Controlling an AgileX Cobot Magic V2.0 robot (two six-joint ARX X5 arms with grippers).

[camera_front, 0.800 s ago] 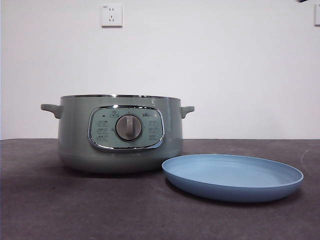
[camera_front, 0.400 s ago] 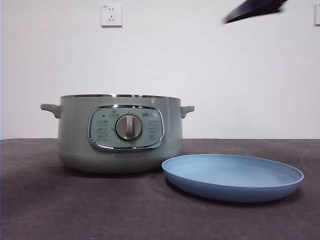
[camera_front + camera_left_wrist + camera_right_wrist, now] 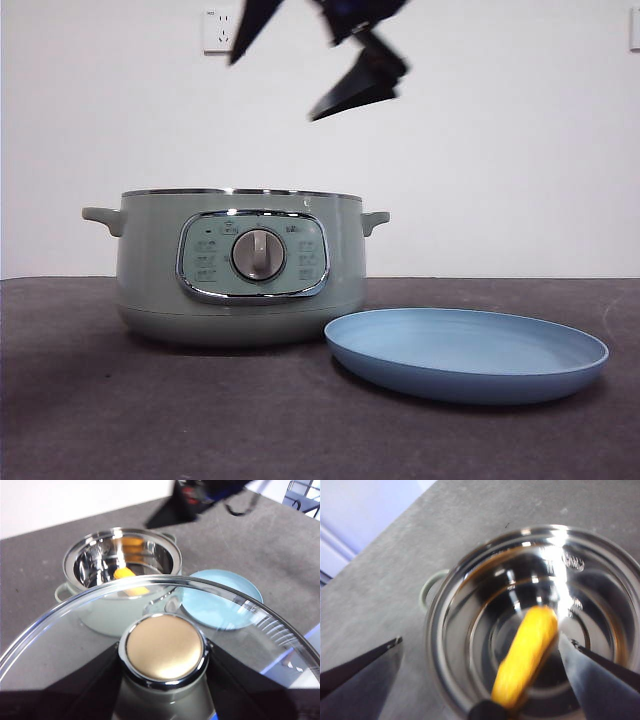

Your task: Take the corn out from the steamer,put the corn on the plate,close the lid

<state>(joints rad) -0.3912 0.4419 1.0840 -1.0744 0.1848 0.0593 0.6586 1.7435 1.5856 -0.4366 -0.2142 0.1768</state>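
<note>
The sage-green steamer (image 3: 240,270) stands uncovered on the dark table, with the light-blue plate (image 3: 465,355) lying low beside it. My right gripper (image 3: 272,90) hangs open above the pot's mouth. Seen from its wrist, the right gripper (image 3: 480,640) spreads its jaws wide over the corn (image 3: 527,655), which lies on the shiny floor of the steamer (image 3: 470,595), untouched. My left gripper (image 3: 162,652) is shut on the knob (image 3: 164,647) of the glass lid (image 3: 80,625), holding it in the air away from the steamer (image 3: 90,615), where the corn (image 3: 131,580) shows inside.
A white wall with a socket (image 3: 222,30) stands behind the table. The plate (image 3: 220,600) is bare. The right arm (image 3: 200,495) crosses above the pot in the left wrist view.
The right arm has swung in from the upper right corner, moving left and down until it hangs over the steamer. Pot and plate have not moved.
</note>
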